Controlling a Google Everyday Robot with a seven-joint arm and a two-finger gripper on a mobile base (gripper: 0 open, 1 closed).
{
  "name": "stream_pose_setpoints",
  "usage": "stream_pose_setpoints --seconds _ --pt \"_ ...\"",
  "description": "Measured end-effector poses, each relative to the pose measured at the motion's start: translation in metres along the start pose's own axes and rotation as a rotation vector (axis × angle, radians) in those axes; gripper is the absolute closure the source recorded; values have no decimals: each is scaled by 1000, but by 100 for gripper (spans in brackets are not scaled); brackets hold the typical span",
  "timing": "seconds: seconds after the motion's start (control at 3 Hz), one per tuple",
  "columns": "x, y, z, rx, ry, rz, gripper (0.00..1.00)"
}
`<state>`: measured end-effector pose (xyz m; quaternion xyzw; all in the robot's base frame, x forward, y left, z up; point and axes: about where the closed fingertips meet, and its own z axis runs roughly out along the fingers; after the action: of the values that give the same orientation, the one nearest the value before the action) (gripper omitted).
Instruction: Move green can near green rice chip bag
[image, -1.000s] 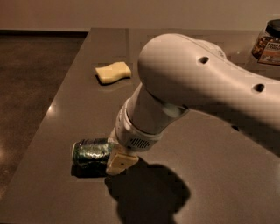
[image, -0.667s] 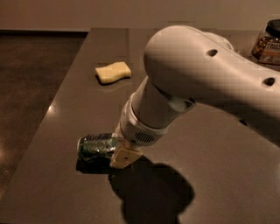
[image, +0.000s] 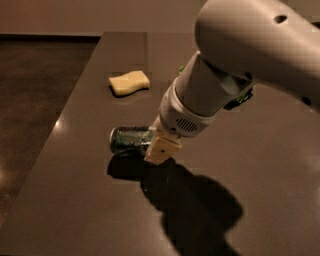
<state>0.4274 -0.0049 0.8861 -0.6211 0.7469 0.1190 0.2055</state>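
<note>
Dark table (image: 90, 200) — green can (image: 131, 139) clamped in pincer (image: 156, 146).

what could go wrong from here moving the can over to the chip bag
1. The claw holds the green can only by its right end, sideways and seemingly just above the table, so the can may tilt or slip out.
2. The green rice chip bag is almost wholly hidden behind the arm, with only green slivers showing, so the can may bump it on the way down.
</note>
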Motion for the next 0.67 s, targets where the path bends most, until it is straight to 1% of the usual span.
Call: stream_pose_setpoints --seconds 0.33,0.67 --pt "15 -33 -16 37 4 58 100" --pt "39 -68 -32 84 6 128 100"
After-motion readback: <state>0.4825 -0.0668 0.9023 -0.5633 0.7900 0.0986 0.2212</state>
